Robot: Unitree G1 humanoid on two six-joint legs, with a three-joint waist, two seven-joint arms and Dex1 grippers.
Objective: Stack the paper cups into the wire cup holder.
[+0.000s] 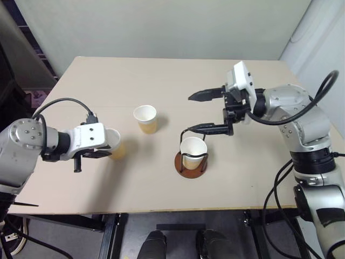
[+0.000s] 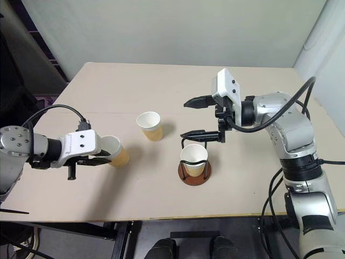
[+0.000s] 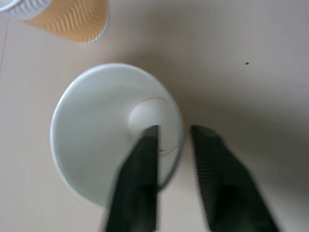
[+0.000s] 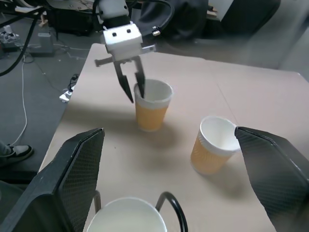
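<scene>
Currently, stock on table (image 1: 161,75):

- Holder (image 1: 190,164), lower centre of the head view: one cup (image 1: 193,149) seated inside the wire loops. Counted as done.
- Loose cup (image 1: 146,118), centre, upright, untouched. Left to do.
- Third cup (image 1: 114,143), lower left: left gripper (image 3: 171,159) is closing its fingers on the rim, one inside the wall, one outside. Cup seems still on the table; not yet carried over.
- Right gripper (image 1: 207,111), just above the holder: fingers wide apart, holding nothing.

Tally, by judgement: one of three stacked, two remaining.
</scene>
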